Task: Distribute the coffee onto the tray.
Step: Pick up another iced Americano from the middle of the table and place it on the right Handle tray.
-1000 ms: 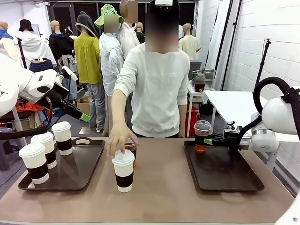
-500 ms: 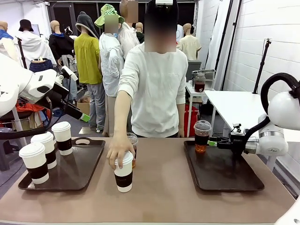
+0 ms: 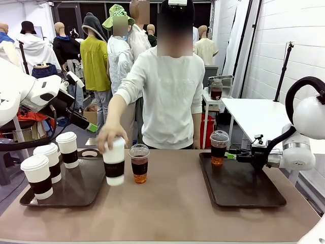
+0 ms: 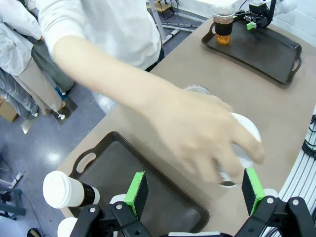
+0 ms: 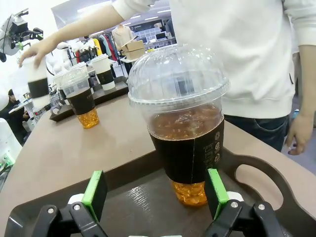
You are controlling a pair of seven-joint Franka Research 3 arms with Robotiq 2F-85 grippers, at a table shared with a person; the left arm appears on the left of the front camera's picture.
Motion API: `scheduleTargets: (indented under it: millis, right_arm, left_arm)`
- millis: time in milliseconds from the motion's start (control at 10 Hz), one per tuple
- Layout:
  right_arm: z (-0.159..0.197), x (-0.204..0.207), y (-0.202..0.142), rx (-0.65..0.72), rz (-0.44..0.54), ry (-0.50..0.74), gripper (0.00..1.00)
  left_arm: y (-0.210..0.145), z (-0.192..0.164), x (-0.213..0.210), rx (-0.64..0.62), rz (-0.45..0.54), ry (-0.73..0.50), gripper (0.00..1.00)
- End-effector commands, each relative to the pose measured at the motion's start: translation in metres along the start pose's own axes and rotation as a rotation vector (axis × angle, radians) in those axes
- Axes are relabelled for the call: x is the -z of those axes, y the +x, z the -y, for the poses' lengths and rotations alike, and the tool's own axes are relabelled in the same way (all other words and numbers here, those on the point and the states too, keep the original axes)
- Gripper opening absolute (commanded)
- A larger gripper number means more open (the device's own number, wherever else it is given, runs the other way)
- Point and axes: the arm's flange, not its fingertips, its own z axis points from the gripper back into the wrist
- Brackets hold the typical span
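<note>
Right gripper (image 3: 229, 155) is open. Right tray (image 3: 244, 190) holds a clear dome cup (image 3: 219, 147) just in front of its fingers; the right wrist view shows brown drink inside. Person's hand (image 3: 109, 136) grips a white cup (image 3: 114, 165) beside the left tray (image 3: 76, 188). From above, the open left gripper (image 4: 192, 191) looks down on it.

- tall white paper cups (image 3: 67, 149) with white lids, each banded by a dark brown sleeve;
- clear dome-lidded plastic cups (image 3: 139, 162) of amber-brown drink, wrapped in near-black sleeves with small pale printed marks;
- flat dark brown plastic trays (image 3: 86, 190);
- matte tan-brown tabletop (image 3: 172, 213);
- bright green pads (image 5: 96, 193) on the black right gripper (image 3: 229, 155);
- person's plain white sweatshirt (image 3: 170, 101)
</note>
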Motion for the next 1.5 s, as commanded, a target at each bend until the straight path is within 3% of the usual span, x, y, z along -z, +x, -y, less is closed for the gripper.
scheduleTargets:
  millis: [0, 500, 900, 1400]
  right_arm:
    - [0.003, 0.001, 0.0, 0.007, 0.004, 0.007, 1.0]
    - [-0.002, 0.001, 0.002, -0.001, -0.011, 0.003, 1.0]
    - [-0.046, 0.0, 0.007, 0.026, -0.045, -0.008, 1.0]
    - [-0.093, 0.03, 0.007, -0.002, -0.112, 0.124, 1.0]
  left_arm:
    - [-0.001, -0.001, 0.0, -0.004, 0.006, -0.009, 1.0]
    - [-0.001, -0.001, 0.0, -0.004, 0.006, -0.009, 1.0]
    - [-0.001, -0.001, 0.0, -0.004, 0.006, -0.009, 1.0]
    - [-0.001, -0.001, 0.0, -0.004, 0.006, -0.009, 1.0]
